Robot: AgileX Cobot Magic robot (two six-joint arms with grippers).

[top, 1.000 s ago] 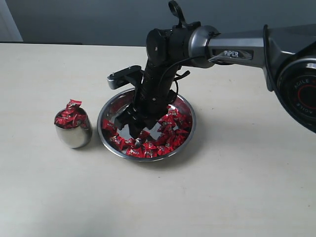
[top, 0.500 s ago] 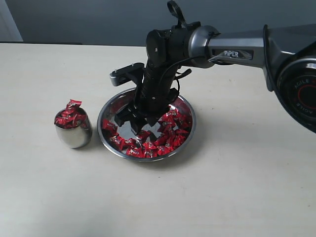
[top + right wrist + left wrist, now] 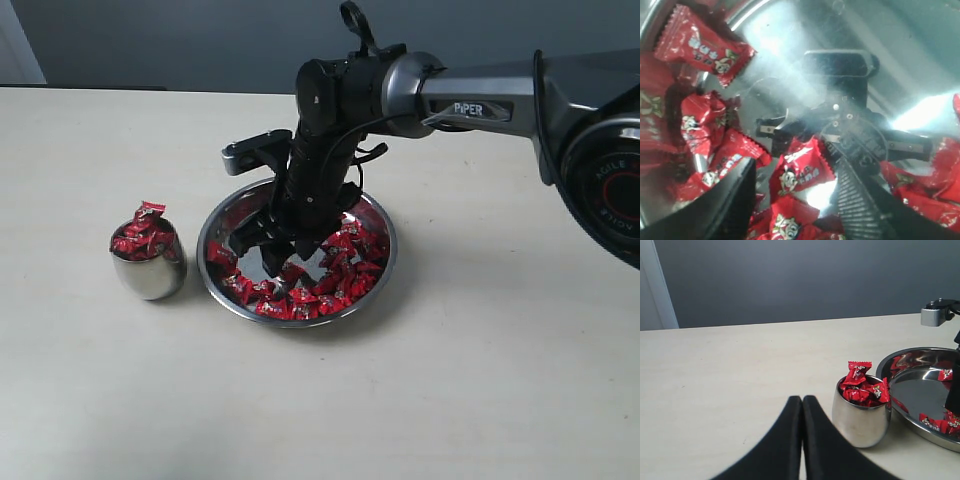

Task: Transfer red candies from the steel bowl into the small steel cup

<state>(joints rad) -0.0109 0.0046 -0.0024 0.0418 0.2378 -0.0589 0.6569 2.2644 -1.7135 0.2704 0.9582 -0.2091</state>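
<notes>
Inside the steel bowl (image 3: pixel 390 250), right gripper (image 3: pixel 270 248) half open over red candies (image 3: pixel 340 265) crowding the near rim, floor behind bare; small steel cup (image 3: pixel 150 275) heaped; left gripper (image 3: pixel 801 402) pinched closed.

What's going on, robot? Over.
Right gripper open, low in steel bowl over red candies. Left gripper shut, facing small steel cup. Cup heaped above rim.

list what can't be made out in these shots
- exterior view: tips of the right pincer, lost against dark reflections in the steel bowl; contact with red candies unclear
- left wrist view: much of the bowl, cut off by the frame edge
- exterior and left wrist views: the small steel cup inside, hidden by heaped candies
</notes>
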